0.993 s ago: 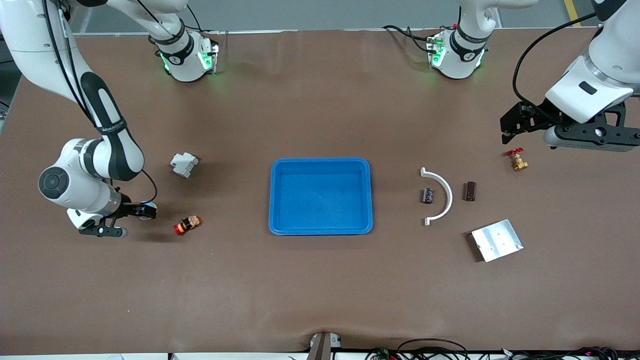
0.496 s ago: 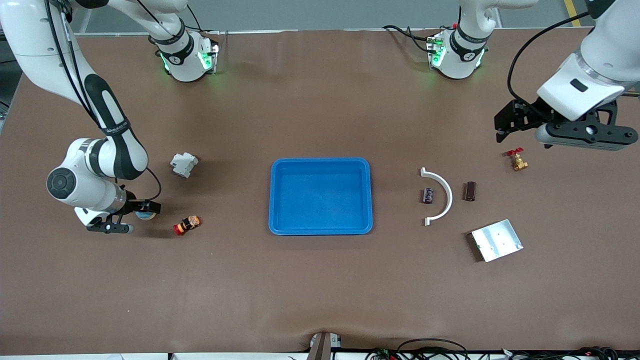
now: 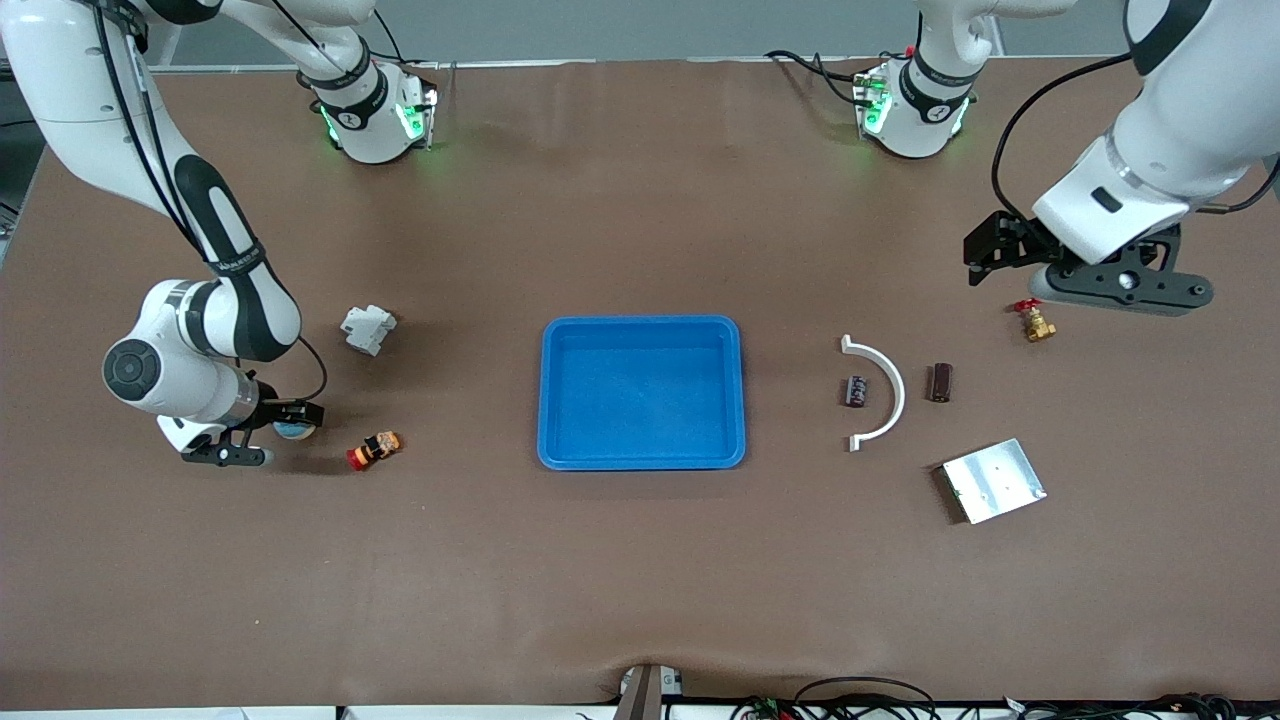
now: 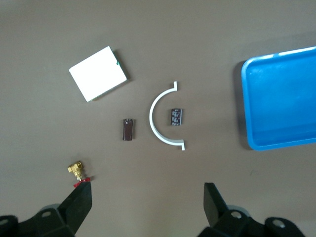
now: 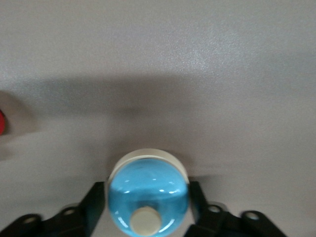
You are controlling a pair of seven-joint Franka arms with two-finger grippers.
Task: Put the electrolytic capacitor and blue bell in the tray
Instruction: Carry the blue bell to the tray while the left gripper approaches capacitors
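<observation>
Right end effector (image 3: 285, 428) is down at bench level toward the right arm's end, fingers (image 5: 96, 205) closed onto the blue bell (image 5: 148, 193), 1 on each side of the dome. The bell has a translucent blue dome on a white base with a pale button on top; whether it is off the bench (image 3: 640, 560) I cannot tell.

Left end effector (image 3: 985, 262) hangs in the air over the bench toward the left arm's end, just beside the small brass valve (image 3: 1035, 322) with the red handle. Fingers (image 4: 79, 205) are spread wide with nothing between them.

Blue tray (image 3: 545, 400) sits mid-bench with nothing in it.

Electrolytic capacitor (image 3: 855, 390) lies on the bench between the tray and the left arm's end, inside the curve of the white half-ring (image 3: 893, 385), apart from it. A small dark brown part (image 3: 940, 382) lies beside the outside of the half-ring, toward the left arm's end. The silver metal plate (image 3: 995, 480) lies nearer the front camera than both, well apart from the tray.

Toward the right arm's end: a red-and-orange pushbutton part (image 3: 373, 449) lies just beside the gripped bell on the tray side. A white plastic block (image 3: 367, 328) sits farther from the camera than that.
</observation>
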